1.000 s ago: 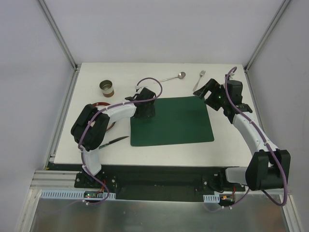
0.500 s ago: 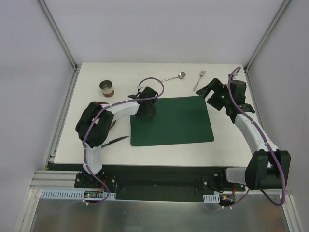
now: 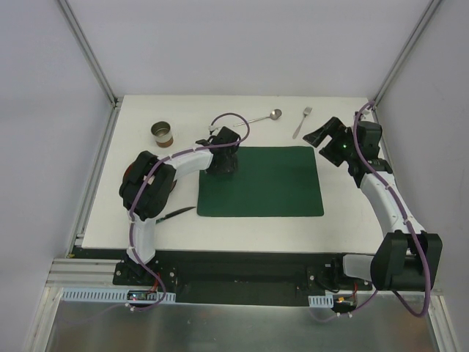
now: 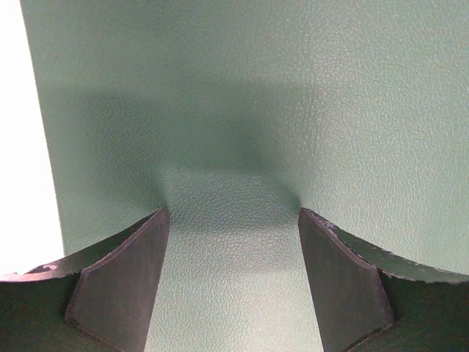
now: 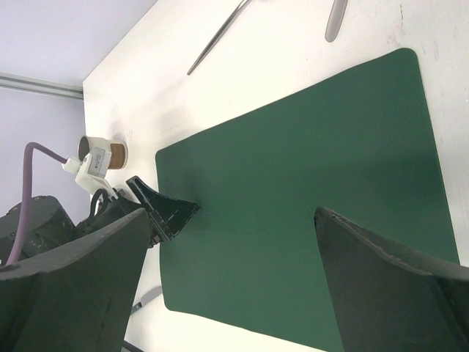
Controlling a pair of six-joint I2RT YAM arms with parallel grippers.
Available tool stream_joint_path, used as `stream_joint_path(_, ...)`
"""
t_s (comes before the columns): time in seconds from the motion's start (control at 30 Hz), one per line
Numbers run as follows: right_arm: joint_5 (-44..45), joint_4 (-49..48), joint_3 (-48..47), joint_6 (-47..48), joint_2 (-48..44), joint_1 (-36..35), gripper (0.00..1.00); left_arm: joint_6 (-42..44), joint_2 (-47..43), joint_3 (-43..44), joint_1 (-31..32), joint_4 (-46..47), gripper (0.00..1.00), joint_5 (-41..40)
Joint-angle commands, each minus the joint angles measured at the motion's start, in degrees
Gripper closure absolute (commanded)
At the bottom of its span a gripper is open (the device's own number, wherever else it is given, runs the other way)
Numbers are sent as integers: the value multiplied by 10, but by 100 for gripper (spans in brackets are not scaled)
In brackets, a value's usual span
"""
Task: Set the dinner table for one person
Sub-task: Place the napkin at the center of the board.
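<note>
The dinner table [image 3: 146,220] is the white tabletop. A dark green placemat [image 3: 264,183] lies flat at its centre. My left gripper [image 3: 223,163] points down over the mat's far left corner. In the left wrist view this gripper [image 4: 232,213] is open with only the mat's grain [image 4: 242,110] between its tips, which stand close to the surface. My right gripper [image 3: 322,136] hovers open just beyond the mat's far right corner. From the right wrist, that gripper [image 5: 234,213] frames the placemat [image 5: 308,169] with nothing held.
A small cup [image 3: 163,133] stands at the far left. A spoon [image 3: 262,116] and a fork [image 3: 301,122] lie along the far edge. A knife [image 3: 174,213] lies left of the mat. A red plate [image 3: 172,188] is mostly hidden under my left arm.
My left gripper has shifted a little farther along the mat's left corner as its arm folded in. My right gripper has drawn rightward, off the mat's far right corner.
</note>
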State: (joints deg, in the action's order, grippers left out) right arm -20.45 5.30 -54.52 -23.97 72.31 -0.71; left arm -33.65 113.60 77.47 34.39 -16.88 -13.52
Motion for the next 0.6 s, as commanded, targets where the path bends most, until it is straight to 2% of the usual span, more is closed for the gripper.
stream_joint_path(0.0, -12, -25, -1, -1, -13, 5, 4, -4, 21, 16, -9, -7, 30, 10)
stream_joint_path(0.57, -22, -34, 6, -7, -9, 6, 4, -10, 26, 23, -9, -7, 30, 14)
